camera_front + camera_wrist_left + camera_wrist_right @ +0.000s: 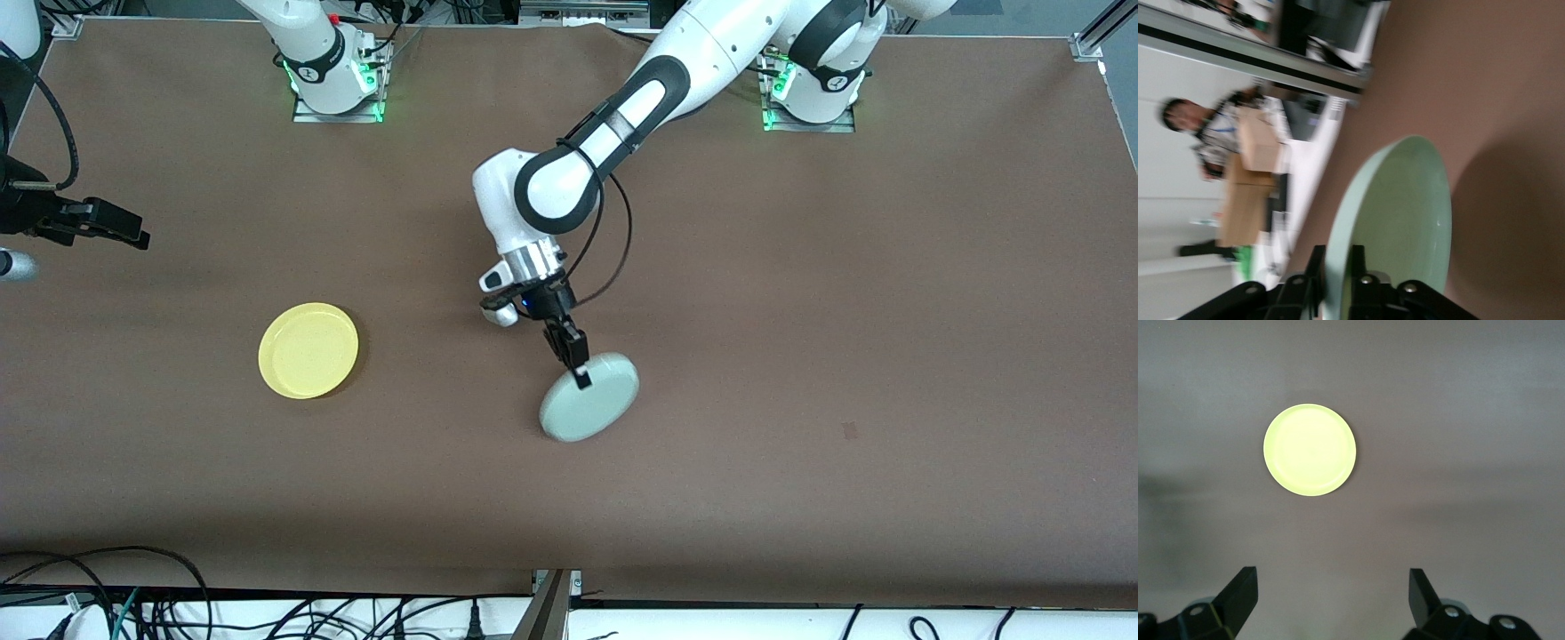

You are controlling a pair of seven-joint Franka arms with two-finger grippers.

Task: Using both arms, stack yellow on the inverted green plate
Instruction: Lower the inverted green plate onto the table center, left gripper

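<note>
At the left edge of the front view, in its upper part, the black two-finger right gripper (133, 233) hangs above the brown table (800, 311), whose matte, cloth-like cover shows a few faint creases. In the right wrist view its two dark angular fingers (1241, 593) stand wide apart with nothing between them, and this arm waits.

Lower in the frame, left of centre, lies the round bright yellow plate (308, 349), the only plate resting on the table. It is shallow, smooth like plastic, with a low raised rim, resting flat and open side up; the right wrist camera sees it (1310, 459) from straight above as a clean disc.

Near the middle of the frame the white, glossy left arm with dark grey joints reaches down from the upper right. Its black left gripper (580, 372) sits at the rim of the round pale mint-green plate (589, 396), which it holds steeply tilted above the table. In the left wrist view the fingers (1357, 267) straddle the plate's thin edge (1405, 213) at a narrow gap.

Two arms, two grippers, two plates, well apart.
</note>
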